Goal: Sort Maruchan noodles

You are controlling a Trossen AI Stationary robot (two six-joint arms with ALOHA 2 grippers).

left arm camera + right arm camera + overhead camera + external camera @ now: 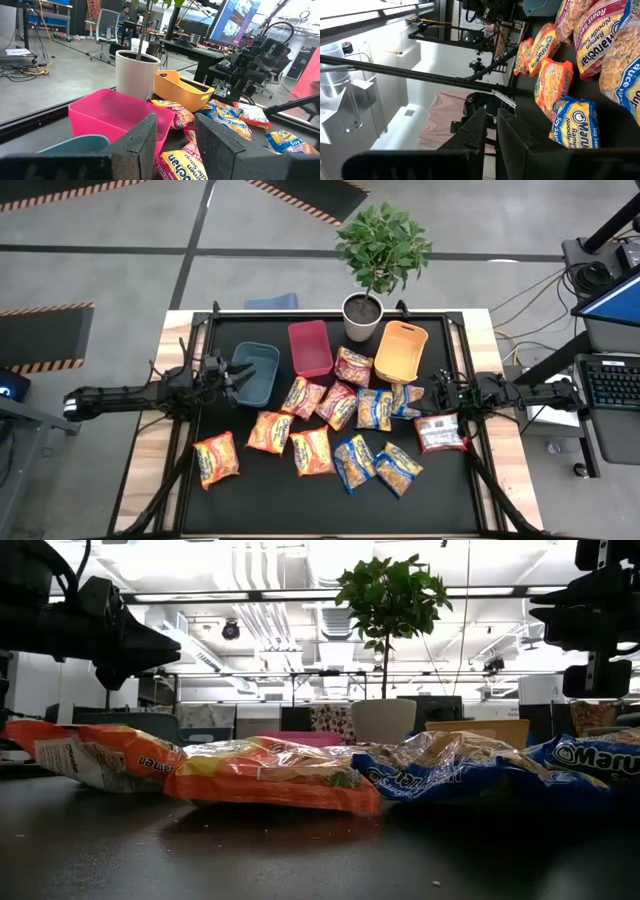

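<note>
Several Maruchan noodle packets lie flat on the black table top, among them an orange one (216,458), a maroon one (337,404) and a blue one (354,463). A packet lying with its pale side up (440,432) is nearest my right gripper. My left gripper (243,378) (175,120) hovers open above the teal bin (258,372), with nothing between its fingers. My right gripper (437,392) (491,114) is shut and empty, raised at the table's right side beside a blue packet (404,400). In the low view both arms hang well above the packets.
A pink-red bin (310,348) and an orange bin (401,350) stand along the far edge, with a potted plant (362,315) between them. The near strip of the table top (300,505) is bare. A laptop and a keyboard sit off the table to the right.
</note>
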